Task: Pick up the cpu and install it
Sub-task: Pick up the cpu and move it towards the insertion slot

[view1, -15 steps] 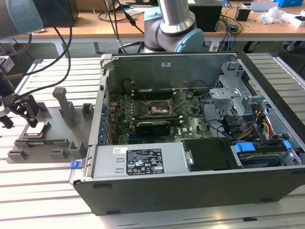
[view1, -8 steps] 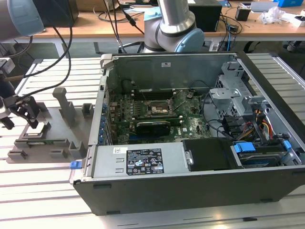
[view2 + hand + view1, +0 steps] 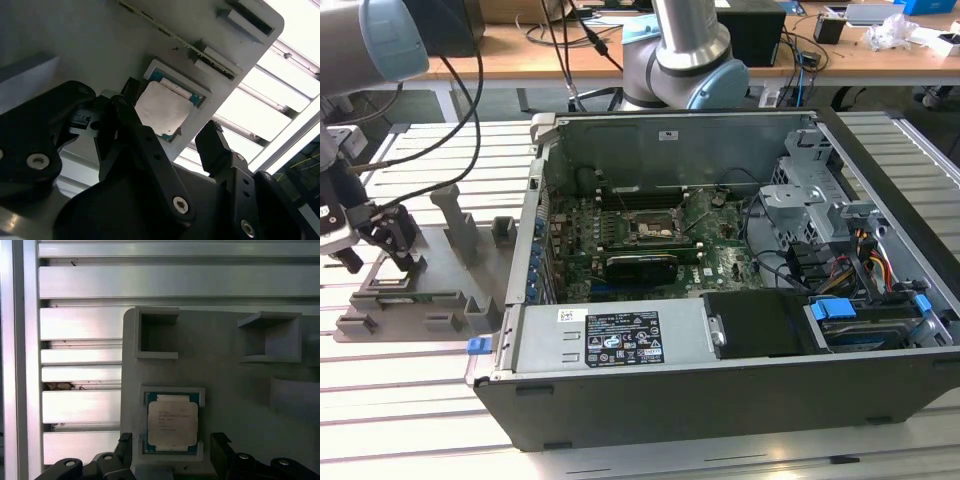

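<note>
Arm: the gripper [image 3: 380, 240] is seen at the exterior view's left, brought low over the grey fixture tray [image 3: 430, 295], well apart from the open computer case [image 3: 720, 410].

Pincer: spread wide, with nothing held. In both wrist views one black finger is set on each side of the cpu.

Cpu: laid flat in a square recess of the fixture tray, silvery-grey top upward, with a thin green border showing inside the pale frame. It is seen in the second wrist view [image 3: 162, 107] and in the first wrist view [image 3: 172, 426].

Gripper in the wrist views: the chip is straddled in the second wrist view [image 3: 170, 111] and in the first wrist view [image 3: 172, 440].

Contact: a gap is seen between the chip and the fingers [image 3: 212, 142]; no touch is made out.

Tray: two box-shaped pockets [image 3: 157, 335] are seen beyond the chip's recess on the grey plate [image 3: 225, 390].

Table: the tray and the case are both carried on a slatted metal table [image 3: 400, 400].

Case: the dark motherboard socket [image 3: 655, 228] is seen in the middle of the board, and the labelled power supply [image 3: 610, 340] along the near side.
</note>
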{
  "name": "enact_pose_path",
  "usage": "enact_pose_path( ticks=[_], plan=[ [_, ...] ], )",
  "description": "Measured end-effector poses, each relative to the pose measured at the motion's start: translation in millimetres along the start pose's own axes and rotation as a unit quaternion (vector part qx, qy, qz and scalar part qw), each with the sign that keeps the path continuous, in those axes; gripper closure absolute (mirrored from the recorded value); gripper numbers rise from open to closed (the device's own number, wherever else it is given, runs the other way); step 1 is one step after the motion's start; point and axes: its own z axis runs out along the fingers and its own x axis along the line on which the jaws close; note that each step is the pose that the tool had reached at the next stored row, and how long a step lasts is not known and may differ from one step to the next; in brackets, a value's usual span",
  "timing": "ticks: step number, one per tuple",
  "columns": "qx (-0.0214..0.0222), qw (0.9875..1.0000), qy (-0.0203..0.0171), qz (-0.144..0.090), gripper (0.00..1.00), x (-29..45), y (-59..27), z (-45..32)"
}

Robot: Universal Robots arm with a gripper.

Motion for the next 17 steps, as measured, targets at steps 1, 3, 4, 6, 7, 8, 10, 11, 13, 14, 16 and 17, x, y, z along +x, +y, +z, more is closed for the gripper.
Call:
enact_pose_path(
  ticks=[1, 3, 4, 6, 7, 8, 10, 11, 13, 14, 16, 17],
  plan=[
    [0.0033, 1.0, 0.0, -0.001, 0.28, 0.1, 6.4, 1.8],
    [0.011, 0.9999, -0.0003, -0.002, 0.28, 0.2, 12.1, 5.9],
    [0.0111, 0.9999, -0.0002, -0.002, 0.28, 0.2, 12.2, 7.1],
    [0.011, 0.9999, -0.0004, -0.004, 0.28, 1.6, 12.2, 12.6],
    [0.0111, 0.9999, -0.0002, -0.004, 0.28, 1.9, 12.2, 19.5],
    [0.0111, 0.9999, -0.0002, -0.004, 0.28, 2.0, 12.2, 21.8],
    [0.0111, 0.9999, -0.0001, -0.004, 0.28, 2.1, 12.2, 22.1],
    [0.0111, 0.9999, -0.0001, -0.004, 0.28, 2.0, 12.3, 22.2],
    [0.0111, 0.9999, -0.0002, -0.004, 0.28, 2.0, 12.3, 22.4],
    [0.0111, 0.9999, -0.0002, -0.004, 0.29, 2.0, 12.3, 22.5],
    [0.0111, 0.9999, -0.0002, -0.004, 0.36, 2.0, 12.3, 22.6],
    [0.0111, 0.9999, -0.0001, -0.004, 0.42, 2.0, 12.2, 22.6]
  ],
)
